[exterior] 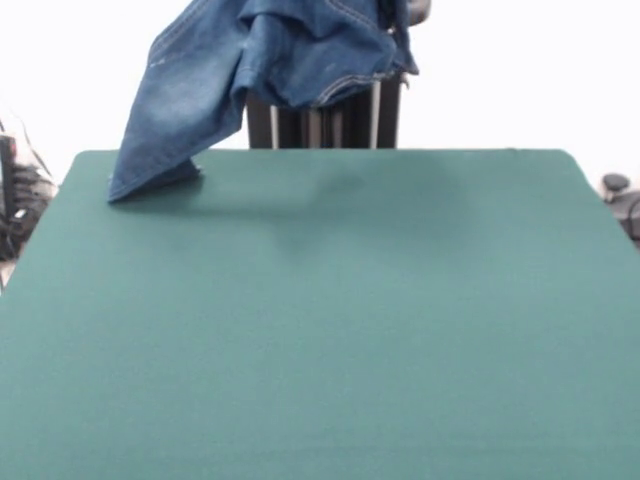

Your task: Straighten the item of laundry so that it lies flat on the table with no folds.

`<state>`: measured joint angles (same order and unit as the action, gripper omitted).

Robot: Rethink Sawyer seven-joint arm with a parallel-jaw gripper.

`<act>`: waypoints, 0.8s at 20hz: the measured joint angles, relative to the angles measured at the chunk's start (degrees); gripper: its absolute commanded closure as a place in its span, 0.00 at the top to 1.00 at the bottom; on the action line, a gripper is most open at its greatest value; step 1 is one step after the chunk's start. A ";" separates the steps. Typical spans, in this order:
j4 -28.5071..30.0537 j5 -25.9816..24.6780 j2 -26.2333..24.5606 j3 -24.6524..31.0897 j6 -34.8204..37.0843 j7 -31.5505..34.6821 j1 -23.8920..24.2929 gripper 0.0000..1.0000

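Above the table (330, 330), one pair of jeans (210, 70) hanging, hem touching; jaws shut on them

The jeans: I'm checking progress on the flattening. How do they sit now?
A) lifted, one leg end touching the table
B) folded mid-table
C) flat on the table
A: the jeans hang from above, with only one leg's hem resting on the table at its far edge.

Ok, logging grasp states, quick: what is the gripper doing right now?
Gripper: above the lifted blue denim jeans; shut on them. One leg hem touches the dark green table.
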<state>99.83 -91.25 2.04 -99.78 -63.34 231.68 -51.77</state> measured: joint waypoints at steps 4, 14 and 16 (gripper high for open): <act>0.20 -0.09 1.27 0.00 0.00 0.00 0.11 0.00; -2.07 0.65 2.49 0.00 0.02 0.00 2.90 0.00; -3.50 2.73 2.55 0.07 0.45 0.00 3.84 0.00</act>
<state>96.33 -88.52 4.59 -99.71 -62.89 231.68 -47.93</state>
